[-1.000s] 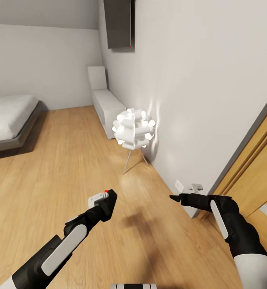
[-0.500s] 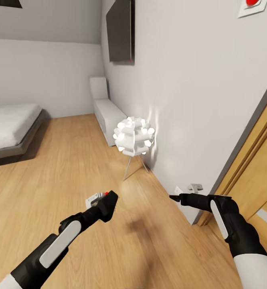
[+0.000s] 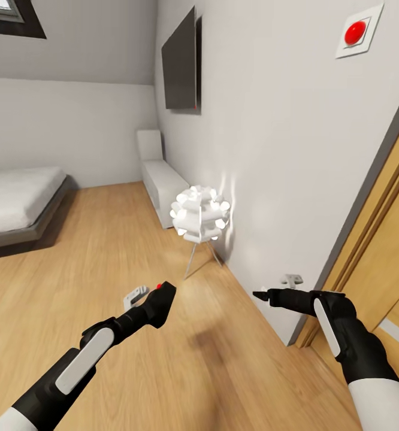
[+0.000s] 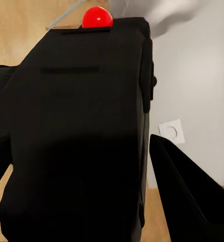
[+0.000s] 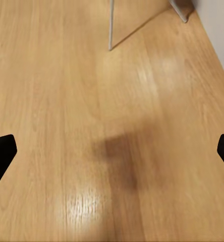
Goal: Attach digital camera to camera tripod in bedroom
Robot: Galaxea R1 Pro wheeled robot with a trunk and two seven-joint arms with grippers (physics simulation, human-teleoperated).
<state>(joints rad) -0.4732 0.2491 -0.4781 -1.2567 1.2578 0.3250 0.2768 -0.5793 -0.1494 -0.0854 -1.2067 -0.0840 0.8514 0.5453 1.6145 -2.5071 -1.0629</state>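
The light wood plank floor (image 3: 103,251) runs through the grey-walled bedroom, and the low grey bed with its white mattress (image 3: 17,203) lies well off from the small white flower-shaped lamp on thin metal legs (image 3: 199,214). Behind the lamp a white bench (image 3: 163,182) lines the grey wall (image 3: 271,149), with a dark flat screen (image 3: 181,60) hung above it. Nearer than the lamp, the left end effector (image 3: 162,302) is clamped on the small black digital camera with a red button (image 4: 76,136). The right end effector (image 5: 112,151) hangs spread wide and empty over the floor.
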